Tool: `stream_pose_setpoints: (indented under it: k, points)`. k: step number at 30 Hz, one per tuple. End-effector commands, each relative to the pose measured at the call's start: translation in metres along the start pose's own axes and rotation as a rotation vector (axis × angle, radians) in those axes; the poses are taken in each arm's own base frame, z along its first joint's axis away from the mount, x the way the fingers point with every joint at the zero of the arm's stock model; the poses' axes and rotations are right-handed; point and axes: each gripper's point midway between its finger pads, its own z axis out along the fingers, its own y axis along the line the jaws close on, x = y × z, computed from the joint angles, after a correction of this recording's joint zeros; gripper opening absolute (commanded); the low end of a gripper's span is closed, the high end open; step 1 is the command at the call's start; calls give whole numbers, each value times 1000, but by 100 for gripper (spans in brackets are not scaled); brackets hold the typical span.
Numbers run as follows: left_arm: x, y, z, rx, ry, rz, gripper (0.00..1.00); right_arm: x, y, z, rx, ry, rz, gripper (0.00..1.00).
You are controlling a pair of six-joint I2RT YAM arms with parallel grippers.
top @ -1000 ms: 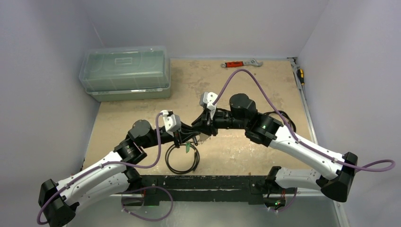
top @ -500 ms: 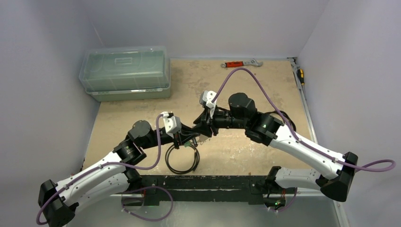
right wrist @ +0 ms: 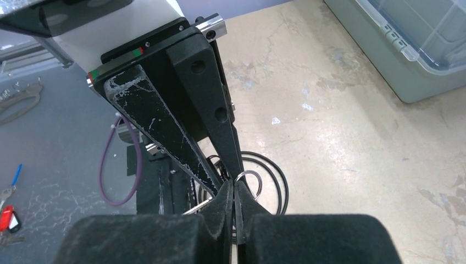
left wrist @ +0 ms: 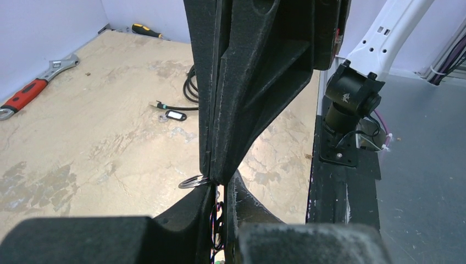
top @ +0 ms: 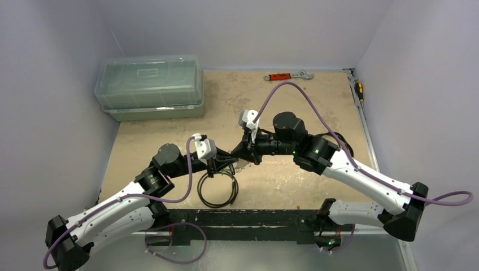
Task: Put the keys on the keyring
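Note:
My left gripper [top: 219, 167] and right gripper [top: 242, 160] meet tip to tip high over the table's near middle. In the left wrist view the left gripper [left wrist: 221, 184] is shut on a thin wire loop, the keyring [left wrist: 221, 220], which stands edge-on between its jaws. The right gripper [right wrist: 234, 184] is shut on the rim of a small silvery ring [right wrist: 249, 177], and the same ring [left wrist: 192, 181] pokes out sideways. What looks like a dark-headed key [left wrist: 175, 115] lies on the table further off. Other keys lie off the table on the grey floor.
A round black cable coil [top: 217, 205] lies on the table under the grippers. A clear lidded bin [top: 149, 87] stands at the back left. A red-handled wrench [top: 288, 75] lies at the back edge and a screwdriver [top: 358, 90] at the right edge.
The right gripper shut at the left gripper's tips, and its wrist shifted slightly left. The left arm has barely moved.

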Motion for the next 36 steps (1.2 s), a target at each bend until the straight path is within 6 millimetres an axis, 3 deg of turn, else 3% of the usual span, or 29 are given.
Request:
stream_pose_setpoints:
  k: [1, 6, 15, 16, 20, 24, 33, 36]
  points:
    - [-44, 8, 0, -30, -117, 102, 0, -6, 19, -12, -64, -38, 2, 0]
    - [-39, 9, 0, -31, -93, 117, 0, -23, 24, -23, -58, -113, 28, 0]
    - [-36, 3, -1, 9, -90, 162, 0, -25, 31, -28, -81, -138, 63, 0]
    - [-36, 2, -1, 10, -88, 168, 4, -24, 31, -29, -81, -134, 65, 0]
    - [-33, 5, -4, 0, -66, 208, 35, -25, 29, -32, -75, -130, 75, 0]
    - [-32, 3, -7, 10, -62, 239, 50, -24, 31, -34, -100, -122, 74, 0]
    - [-33, -11, -9, 90, -70, 262, 49, -14, 33, -33, -135, -93, 54, 0]
    - [-29, -13, -8, 106, -58, 261, 44, -11, 29, -30, -123, -80, 61, 0]
